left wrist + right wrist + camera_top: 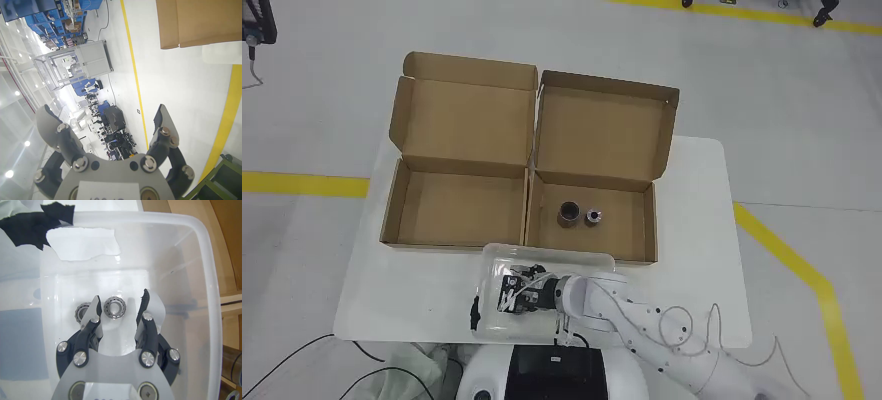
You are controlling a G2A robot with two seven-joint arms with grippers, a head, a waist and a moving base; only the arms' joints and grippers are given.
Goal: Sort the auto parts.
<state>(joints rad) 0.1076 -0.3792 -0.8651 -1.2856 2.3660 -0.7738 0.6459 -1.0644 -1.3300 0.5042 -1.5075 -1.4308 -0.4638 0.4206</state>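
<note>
My right gripper [121, 302] is open and lowered into a clear plastic bin [206, 262]. A steel roller bearing [114, 308] lies on the bin floor between its fingers, close to one pad. A second bearing [80, 312] lies just outside that finger, partly hidden by it. In the top view the right gripper [517, 297] is in the bin [498, 262] at the table's front. The right cardboard box [630, 225] holds a dark ring [569, 212] and a silver coupling [592, 215]. My left gripper [103, 111] is open, holds nothing and faces the room beyond the table.
The left cardboard box [457, 208] stands open beside the right one, both with lids raised at the back. A cardboard flap [198, 22] shows in the left wrist view. Torn white paper [83, 245] and black scrap [28, 228] are stuck on the bin's far wall and rim.
</note>
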